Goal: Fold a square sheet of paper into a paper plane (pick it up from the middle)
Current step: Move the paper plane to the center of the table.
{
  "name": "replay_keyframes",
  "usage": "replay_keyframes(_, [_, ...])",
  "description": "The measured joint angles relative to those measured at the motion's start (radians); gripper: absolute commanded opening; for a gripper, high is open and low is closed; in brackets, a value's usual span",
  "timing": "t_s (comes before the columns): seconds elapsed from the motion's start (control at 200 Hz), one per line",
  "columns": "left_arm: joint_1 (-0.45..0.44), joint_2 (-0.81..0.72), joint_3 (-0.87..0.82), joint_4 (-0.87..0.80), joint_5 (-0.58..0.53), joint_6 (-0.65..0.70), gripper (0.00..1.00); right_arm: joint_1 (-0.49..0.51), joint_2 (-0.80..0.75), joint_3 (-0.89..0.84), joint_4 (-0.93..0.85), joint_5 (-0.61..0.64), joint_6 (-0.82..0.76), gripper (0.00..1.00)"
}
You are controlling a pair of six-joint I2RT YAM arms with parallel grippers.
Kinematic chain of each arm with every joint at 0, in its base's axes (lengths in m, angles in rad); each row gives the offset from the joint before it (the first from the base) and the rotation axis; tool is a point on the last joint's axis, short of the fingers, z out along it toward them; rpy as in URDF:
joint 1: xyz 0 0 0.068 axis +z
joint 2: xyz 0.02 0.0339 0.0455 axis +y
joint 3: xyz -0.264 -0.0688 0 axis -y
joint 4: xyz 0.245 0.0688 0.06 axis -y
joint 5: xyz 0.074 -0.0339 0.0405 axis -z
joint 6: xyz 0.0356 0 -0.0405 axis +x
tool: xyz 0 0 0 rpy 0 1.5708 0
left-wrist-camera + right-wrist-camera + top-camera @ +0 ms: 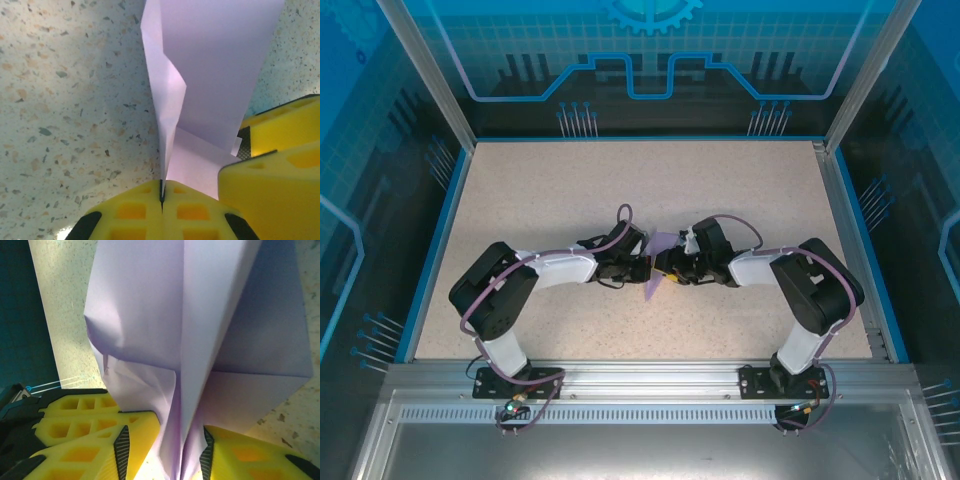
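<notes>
The lavender sheet of paper (661, 250) is folded into a narrow, creased shape and held up off the table's middle between both grippers. My left gripper (161, 192) is shut on a thin folded edge of the paper (215, 75); seen from above, it (642, 268) comes in from the left. My right gripper (165, 450) straddles the paper's centre fold (150, 305) with its jaws apart and a gap left beside the left pad (121, 445). From above it (672, 268) faces the left one closely.
The speckled tabletop (570, 190) lies bare around the arms, bounded by a blue rim and clear enclosure walls. The right gripper's yellow fingers (280, 165) crowd the left wrist view, and the left gripper's fingers (75, 407) sit beside the right gripper's.
</notes>
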Motion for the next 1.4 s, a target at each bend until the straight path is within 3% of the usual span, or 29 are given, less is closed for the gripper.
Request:
replay_keyframes(0.515, [0.047, -0.042, -0.068, 0.098, 0.108, -0.091, 0.0, 0.031, 0.048, 0.021, 0.051, -0.002, 0.038, 0.17])
replay_keyframes(0.685, [0.06, -0.043, -0.08, 0.121, 0.13, -0.114, 0.0, 0.04, 0.046, 0.048, -0.007, 0.026, 0.007, 0.09])
replay_keyframes(0.855, [0.07, -0.064, -0.091, 0.127, 0.14, -0.119, 0.16, 0.055, 0.005, 0.093, -0.146, 0.089, -0.08, 0.0])
replay_keyframes(1.095, [0.085, -0.146, -0.127, 0.101, 0.138, -0.114, 0.42, 0.1, -0.073, 0.214, -0.465, 0.291, -0.282, 0.0])
replay_keyframes(1.401, [0.124, -0.346, -0.151, -0.028, 0.075, -0.071, 0.55, 0.212, -0.089, 0.339, -0.806, 0.579, -0.536, 0.0])
